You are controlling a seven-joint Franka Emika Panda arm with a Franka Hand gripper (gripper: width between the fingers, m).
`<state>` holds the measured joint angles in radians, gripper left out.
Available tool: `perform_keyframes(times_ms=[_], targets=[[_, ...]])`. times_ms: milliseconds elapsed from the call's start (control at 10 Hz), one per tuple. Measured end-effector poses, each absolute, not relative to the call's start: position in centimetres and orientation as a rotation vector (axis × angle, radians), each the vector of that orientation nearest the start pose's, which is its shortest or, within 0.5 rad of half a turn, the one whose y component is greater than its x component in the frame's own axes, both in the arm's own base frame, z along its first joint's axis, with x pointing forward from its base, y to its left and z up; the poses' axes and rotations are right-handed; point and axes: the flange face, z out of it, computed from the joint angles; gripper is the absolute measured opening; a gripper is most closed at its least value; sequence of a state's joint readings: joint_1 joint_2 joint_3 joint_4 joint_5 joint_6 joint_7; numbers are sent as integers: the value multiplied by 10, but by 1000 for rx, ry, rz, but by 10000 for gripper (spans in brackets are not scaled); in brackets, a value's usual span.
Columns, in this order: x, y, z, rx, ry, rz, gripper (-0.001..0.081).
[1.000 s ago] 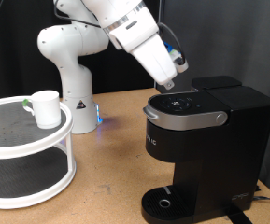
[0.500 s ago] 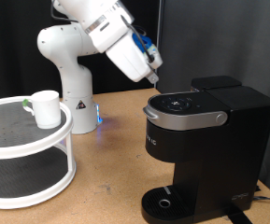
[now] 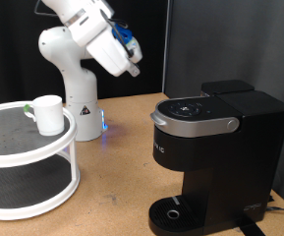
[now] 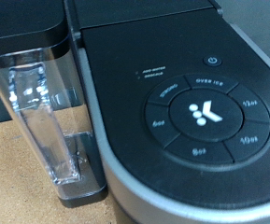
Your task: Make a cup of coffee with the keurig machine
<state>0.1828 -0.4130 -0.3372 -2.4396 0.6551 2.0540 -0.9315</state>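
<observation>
A: Exterior view: what's there?
B: One keurig machine (image 3: 218,157), lid down; one cup (image 3: 47,114) on a white two-tier stand (image 3: 31,157), well off to the machine's left. The gripper (image 3: 132,65) hangs above, left of the machine; its fingers I cannot tell.
A: Wrist view?
B: One button panel (image 4: 202,110), one water tank (image 4: 43,117). Judging loosely, the cup needs a steady, upright carry.

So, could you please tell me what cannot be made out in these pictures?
- Gripper, exterior view: too small and blurred to tell its state; absent from the wrist view.
- Black boxy keurig machine: exterior view's bottom edge cuts it off.
- Small white mug: its inside is hidden by its own wall.
</observation>
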Motion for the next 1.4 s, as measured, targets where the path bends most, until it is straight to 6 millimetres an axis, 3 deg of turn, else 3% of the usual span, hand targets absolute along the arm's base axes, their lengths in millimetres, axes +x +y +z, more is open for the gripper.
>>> perform_keyframes(times_ms=[800, 1100, 1400], targets=[[342, -77, 477, -2403, -566, -564, 0], [341, -79, 473, -2401, -572, -555, 0], [315, -105, 469, -2408, -601, -464, 0]])
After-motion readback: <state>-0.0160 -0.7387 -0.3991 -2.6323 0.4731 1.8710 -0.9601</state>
